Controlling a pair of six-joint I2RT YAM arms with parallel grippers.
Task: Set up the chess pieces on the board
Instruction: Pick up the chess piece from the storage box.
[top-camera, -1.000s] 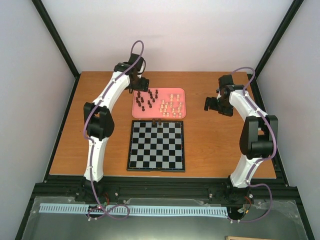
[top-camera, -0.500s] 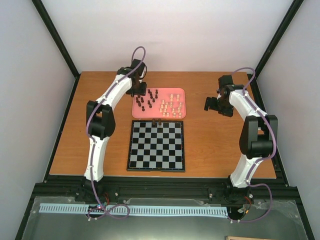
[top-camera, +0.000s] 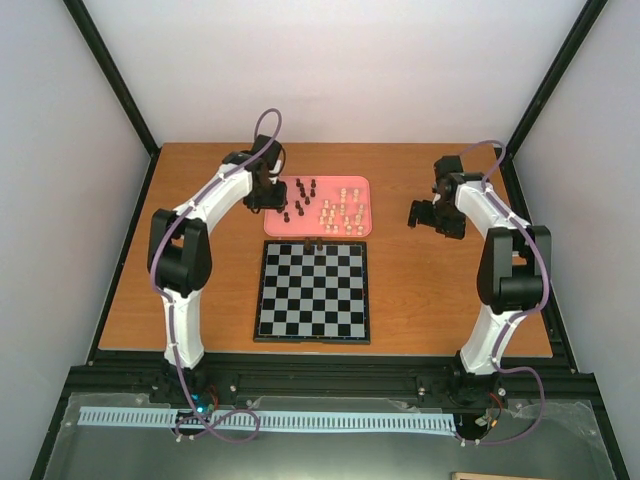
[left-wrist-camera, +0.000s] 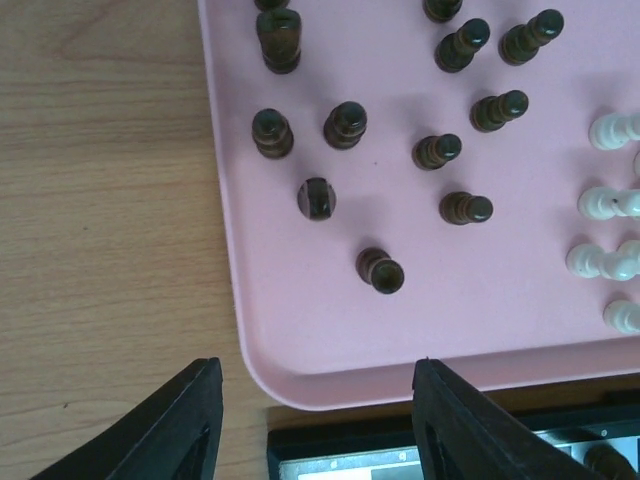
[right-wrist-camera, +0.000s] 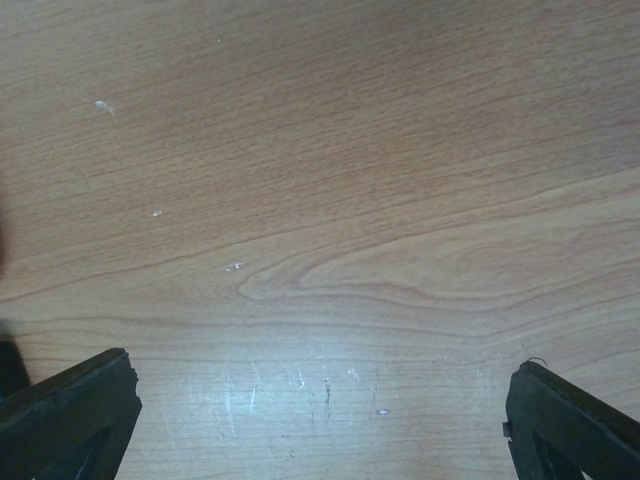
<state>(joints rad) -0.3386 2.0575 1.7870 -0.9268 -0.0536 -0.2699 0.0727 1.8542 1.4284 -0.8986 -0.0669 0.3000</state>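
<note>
Tabletop (top-camera: 200, 300): left end effector (left-wrist-camera: 318, 372) spread, seemingly above pink tray (left-wrist-camera: 300, 335); right end effector (right-wrist-camera: 322, 365) spread.

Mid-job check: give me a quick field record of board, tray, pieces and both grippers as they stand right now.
board: flat on the table, on the near side of the pink tray
placed pieces: two dark, at the board's far edge; other squares look bare
pink tray: holds all other pieces
dark pieces: left part of tray
cream pieces: right part of tray
left gripper: open, above tray's near-left corner, holding nothing
right gripper: open, over bare table right of tray, holding nothing
</note>
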